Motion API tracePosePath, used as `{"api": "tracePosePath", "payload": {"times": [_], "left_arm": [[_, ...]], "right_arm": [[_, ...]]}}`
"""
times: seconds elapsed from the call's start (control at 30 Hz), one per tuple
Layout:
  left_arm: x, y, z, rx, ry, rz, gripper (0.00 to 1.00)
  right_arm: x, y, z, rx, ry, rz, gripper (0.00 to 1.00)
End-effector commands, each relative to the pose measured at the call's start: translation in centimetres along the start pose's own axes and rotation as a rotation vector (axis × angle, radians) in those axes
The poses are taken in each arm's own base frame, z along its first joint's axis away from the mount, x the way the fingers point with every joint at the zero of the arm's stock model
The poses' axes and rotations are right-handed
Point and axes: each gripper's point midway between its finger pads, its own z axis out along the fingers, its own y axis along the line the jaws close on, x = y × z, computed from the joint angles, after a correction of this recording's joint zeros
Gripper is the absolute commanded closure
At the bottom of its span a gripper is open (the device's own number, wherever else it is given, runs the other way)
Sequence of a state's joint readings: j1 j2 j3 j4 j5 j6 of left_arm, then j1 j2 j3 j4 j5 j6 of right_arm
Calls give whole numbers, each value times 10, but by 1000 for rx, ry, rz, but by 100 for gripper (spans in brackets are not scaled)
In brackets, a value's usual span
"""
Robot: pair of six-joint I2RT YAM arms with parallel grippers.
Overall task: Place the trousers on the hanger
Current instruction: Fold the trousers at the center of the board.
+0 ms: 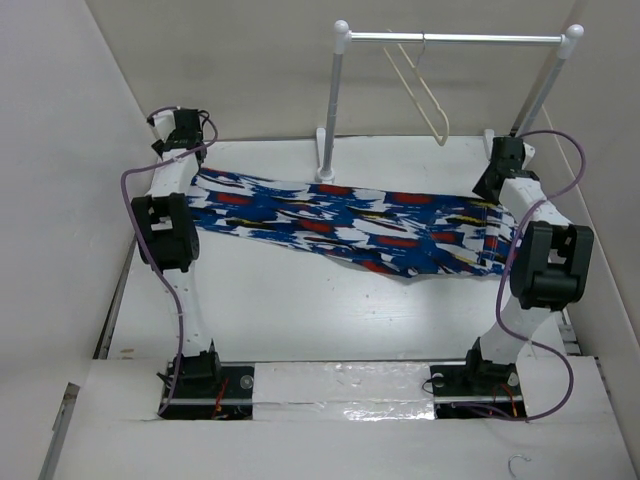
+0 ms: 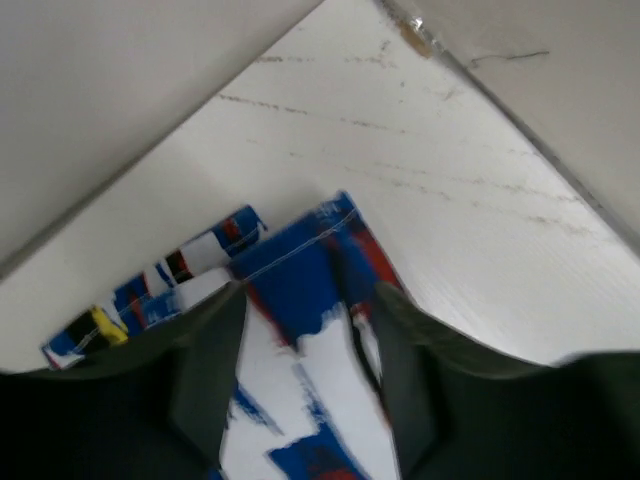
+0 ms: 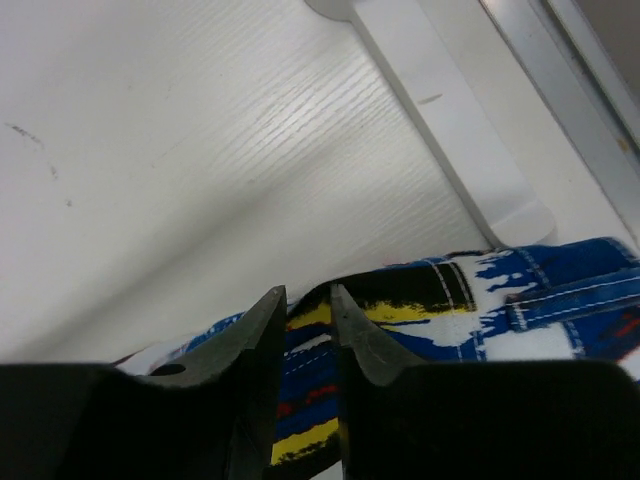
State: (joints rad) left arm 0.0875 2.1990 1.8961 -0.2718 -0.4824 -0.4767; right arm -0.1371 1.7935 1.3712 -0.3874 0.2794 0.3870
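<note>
- The table (image 1: 300, 310) fills the middle of the top view. The garment rail (image 1: 455, 38) stands across its far edge, in the upper right of the frame.
- The trousers (image 1: 350, 225) stretch as one long band across the centre. Their long axis runs left to right, and they lie on the table at mid-span.
- The hanger (image 1: 425, 95) hangs by its hook from the rail in the upper right. It is beyond the band, higher than it and well apart from the fabric. It lies nearer the right arm, so the coming move should go up and away on that side.
- The right gripper (image 1: 495, 185) is at the band's right end, pinched almost closed on a fold of the trousers.
- The left gripper (image 1: 183, 148) is at the left end. Cloth fills the wider gap between its fingers (image 2: 205, 390). It does not seem clamped on the cloth, though the blurred wrist view does not settle it.
</note>
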Motion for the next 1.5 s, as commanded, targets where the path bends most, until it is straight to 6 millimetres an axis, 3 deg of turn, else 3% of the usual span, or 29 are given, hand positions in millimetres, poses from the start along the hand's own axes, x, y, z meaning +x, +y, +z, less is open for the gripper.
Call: {"api": "tracePosePath", "payload": {"times": [0.0, 0.03, 0.07, 0.1, 0.13, 0.17, 0.2, 0.23, 0.27, 0.3, 0.33, 0.37, 0.4, 0.43, 0.6, 0.73, 0.83, 1.13, 1.47], "left_arm": [[-19, 15, -2, -72, -37, 45, 44], [-12, 18, -1, -77, -32, 42, 39], [-21, 18, -9, -57, -53, 33, 28], [-22, 18, -13, -47, -58, 26, 27], [-24, 21, -22, -37, -62, 14, 26], [-24, 23, -27, -31, -61, 4, 26], [-7, 31, -33, -28, -28, -16, 26], [-11, 31, -46, 5, -29, -43, 27], [-5, 34, -51, 16, -17, -59, 29], [17, 41, -50, 27, 8, -66, 29], [18, 39, -60, 67, 17, -86, 30], [27, 41, -61, 74, 33, -95, 34], [40, 45, -61, 73, 56, -92, 37], [47, 45, -60, 77, 77, -95, 38], [72, 51, -46, 63, 177, -94, 39], [83, 54, -38, 91, 227, -141, 40], [86, 47, -34, 111, 242, -137, 41], [103, 37, -16, 116, 289, -163, 55], [97, 34, -11, 128, 243, -194, 76]], "right_arm": [[-58, 5, -15, -37, -178, 58, 63], [-62, 6, -20, -48, -193, 66, 49], [-69, 8, -31, -71, -217, 75, 43], [-72, 9, -38, -84, -228, 80, 38], [-75, 9, -44, -93, -237, 88, 26], [-82, 9, -61, -114, -265, 97, 20], [-71, 15, -74, -149, -268, 88, 18], [-69, 21, -83, -181, -280, 96, 17], [-65, 24, -92, -204, -295, 100, 18], [-46, 22, -105, -227, -297, 94, 24], [-38, 37, -116, -293, -318, 84, 54], [-27, 41, -122, -331, -317, 77, 76], [-22, 46, -139, -387, -342, 78, 91], [9, 53, -135, -431, -307, 56, 100], [62, 61, -155, -540, -259, -33, 100], [95, 70, -172, -647, -220, -108, 74], [124, 84, -185, -737, -173, -168, 70], [184, 119, -195, -786, -84, -295, 70], [234, 157, -198, -804, -17, -415, 79]]}}
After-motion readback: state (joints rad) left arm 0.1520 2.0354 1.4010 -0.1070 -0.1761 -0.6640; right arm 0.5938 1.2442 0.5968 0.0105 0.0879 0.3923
